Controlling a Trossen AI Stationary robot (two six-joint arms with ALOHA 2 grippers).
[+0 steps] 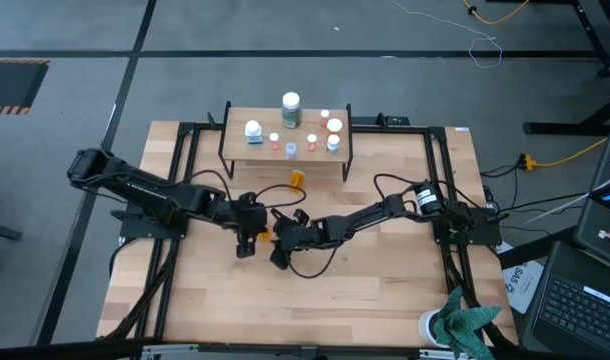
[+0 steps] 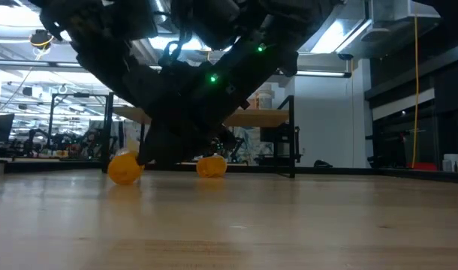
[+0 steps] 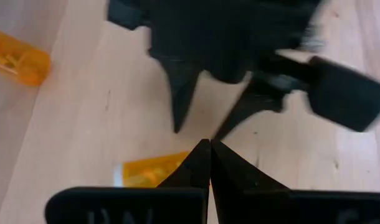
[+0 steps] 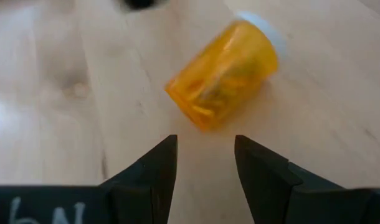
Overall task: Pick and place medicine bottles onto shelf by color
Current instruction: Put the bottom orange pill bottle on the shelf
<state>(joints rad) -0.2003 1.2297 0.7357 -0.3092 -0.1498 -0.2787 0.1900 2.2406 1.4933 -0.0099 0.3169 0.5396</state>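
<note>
1. Right pincer [image 4: 205, 155]: fingers partly apart, empty, poised just short of an orange bottle [image 4: 224, 71] lying on its side mid-bench.
2. Left pincer [image 3: 209, 163]: closed, empty, close beside the right.
3. Shelf [image 1: 288, 133]: far side, carrying several bottles.
4. Risk: the round bottle may roll off on contact; the crowded arms may collide.
</note>
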